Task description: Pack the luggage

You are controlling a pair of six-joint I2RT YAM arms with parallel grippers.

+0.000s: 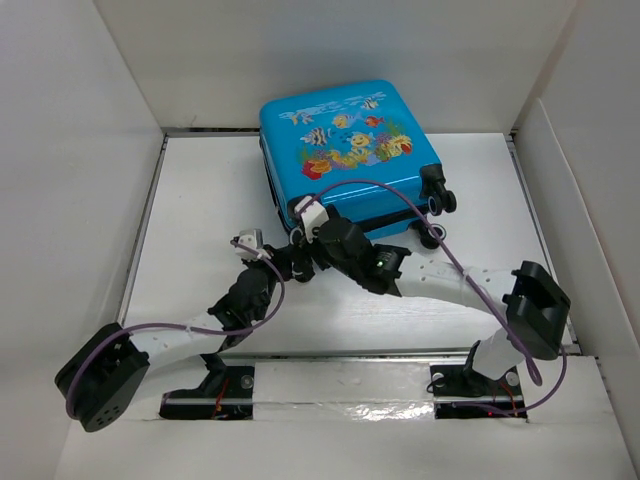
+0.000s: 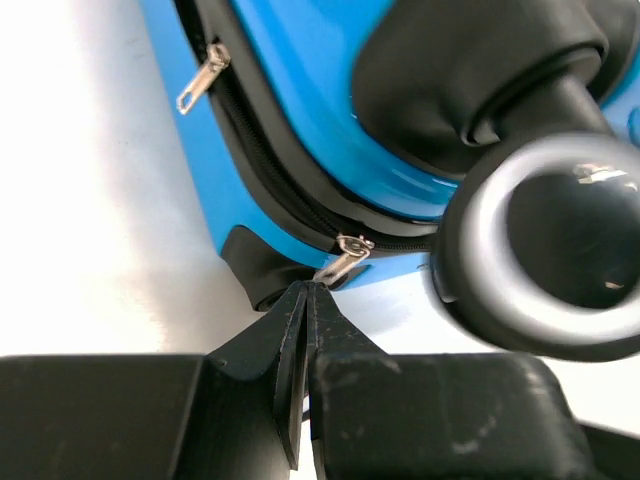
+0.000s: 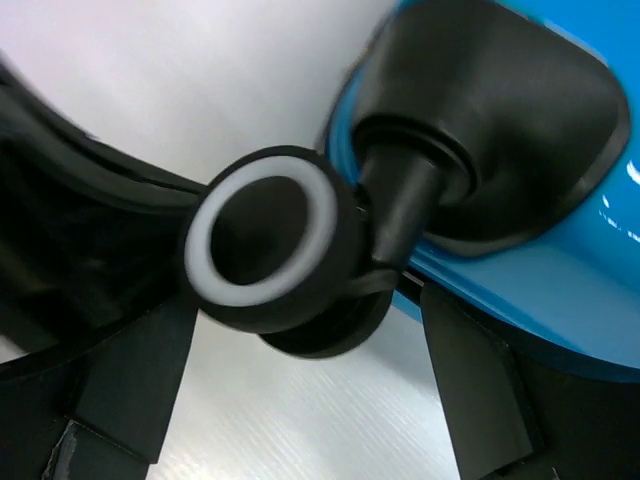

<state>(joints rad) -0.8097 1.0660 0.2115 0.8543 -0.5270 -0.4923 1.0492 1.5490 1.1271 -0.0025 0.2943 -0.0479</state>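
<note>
The luggage (image 1: 345, 140), a bright-blue suitcase with a fish print, lies flat and closed at the back of the table. Both arms reach to its near left corner. My left gripper (image 2: 308, 287) is shut, its tips pinching the end of a silver zipper pull (image 2: 345, 258) on the black zipper (image 2: 262, 165); from above, this gripper (image 1: 292, 252) sits just off the corner. My right gripper (image 3: 305, 400) is open, with a black caster wheel (image 3: 265, 240) in the gap between its fingers (image 3: 475, 385), touching neither.
A second zipper pull (image 2: 200, 82) hangs further along the seam. Two more wheels (image 1: 437, 192) stick out at the case's near right corner. White walls (image 1: 70, 150) box in the table on the left, back and right.
</note>
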